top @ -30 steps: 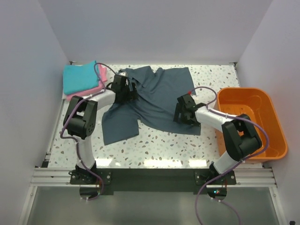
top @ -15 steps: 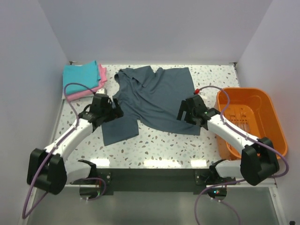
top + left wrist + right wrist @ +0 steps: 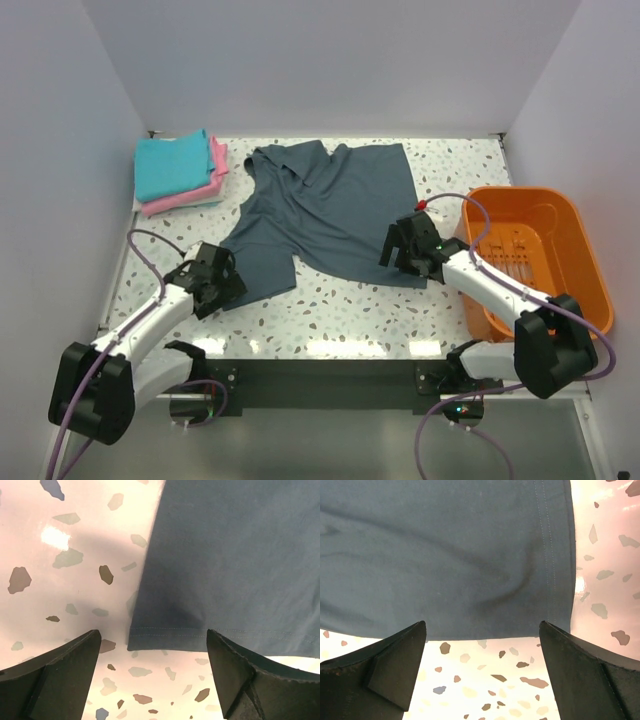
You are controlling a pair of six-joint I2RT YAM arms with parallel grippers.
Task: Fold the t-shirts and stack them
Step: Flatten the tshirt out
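From above, we see the dark slate t-shirt [image 3: 330,205] spread out, a little rumpled, across the middle of the worktop [image 3: 350,315]. At 10 o'clock from it, the turquoise t-shirt [image 3: 170,165] lies folded on the pink t-shirt [image 3: 183,203]. The orange bin [image 3: 592,300] sits at 3 o'clock. The left arm [image 3: 150,320] reaches to the slate shirt's 7 o'clock corner, and the right arm [image 3: 485,285] to its 4 o'clock corner.

At the left wrist, our left fingers [image 3: 65,672] stand wide apart, holding nothing. The shirt's stitched hem lies ahead at 12 o'clock, with speckled worktop at 9 o'clock.

At the right wrist, our right fingers [image 3: 387,667] are likewise spread and empty. Slate cloth fills the upper view, with its hemmed edge at 1 o'clock.
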